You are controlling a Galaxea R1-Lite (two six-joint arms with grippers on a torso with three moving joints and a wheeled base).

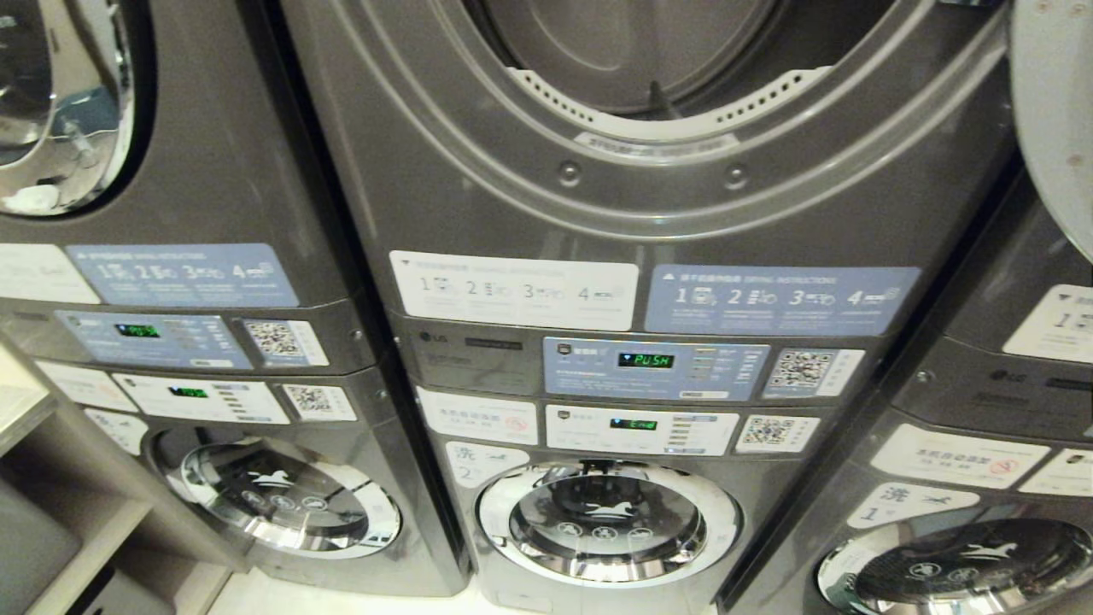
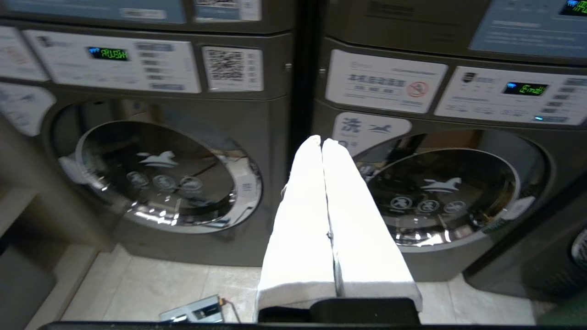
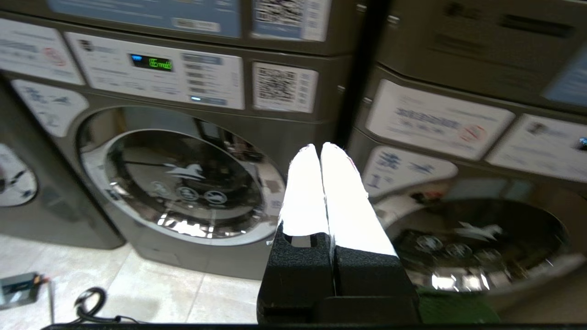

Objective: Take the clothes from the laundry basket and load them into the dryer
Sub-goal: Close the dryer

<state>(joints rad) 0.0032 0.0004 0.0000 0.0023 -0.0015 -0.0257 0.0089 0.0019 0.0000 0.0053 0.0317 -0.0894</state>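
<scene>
The dryer (image 1: 649,201) is the upper machine of the middle stack in the head view. Its round opening shows the bare grey drum (image 1: 632,51), with no clothes visible inside. The clothes and the laundry basket are out of view. Neither arm shows in the head view. My left gripper (image 2: 322,142) is shut and empty, its white-wrapped fingers pressed together, pointing at the gap between two lower washers. My right gripper (image 3: 319,147) is also shut and empty, low in front of the washers. A green patch (image 3: 458,314) lies under it; I cannot tell what it is.
The dryer's swung-open door (image 1: 1055,111) juts out at the upper right. Washers with chrome doors (image 1: 606,521) fill the lower row. A shelf unit (image 1: 60,478) stands at the left. A small device (image 2: 195,311) and a black cable (image 3: 89,300) lie on the tiled floor.
</scene>
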